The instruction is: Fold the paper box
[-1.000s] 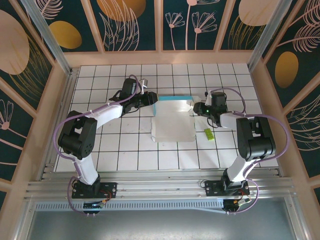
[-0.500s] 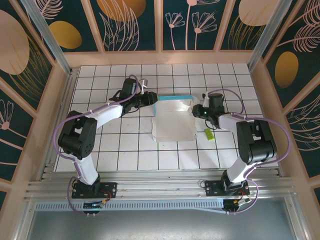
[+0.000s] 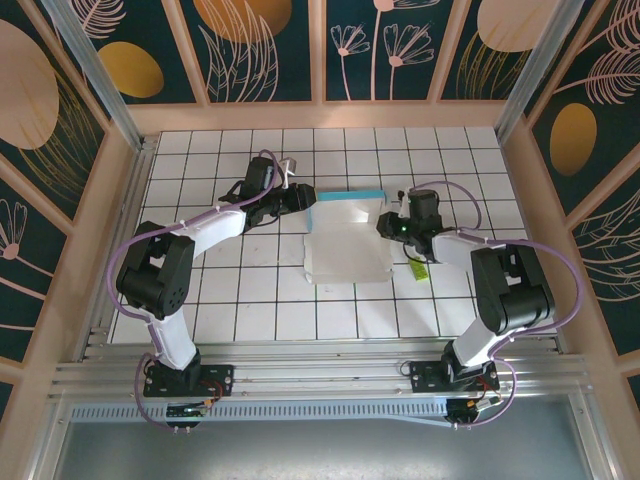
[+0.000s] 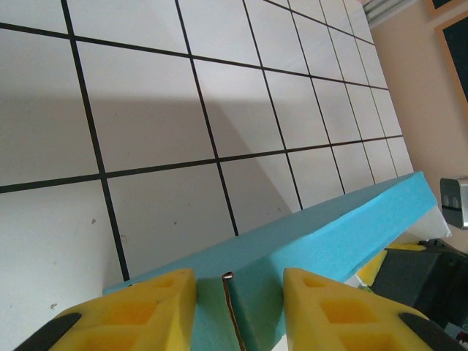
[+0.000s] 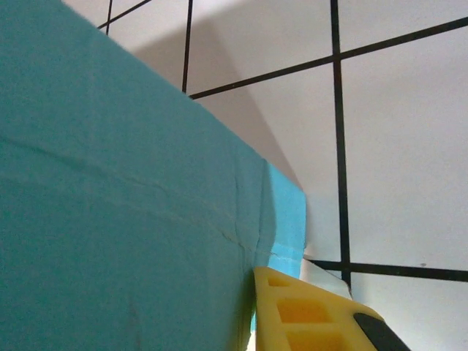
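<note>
Top external view: the paper box (image 3: 345,245) lies mid-table with its blue far wall raised. The left gripper (image 3: 306,199) sits at its 11 o'clock corner, fingers (image 4: 146,311) partly apart astride that wall's edge. The right gripper (image 3: 384,224) meets the 2 o'clock side, and whether it grips cannot be told.

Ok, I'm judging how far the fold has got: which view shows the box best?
The top view: the whole box is there, white floor flat, blue far wall up. The left wrist view gives one blue wall from outside; the right wrist view a close, creased blue panel.
</note>
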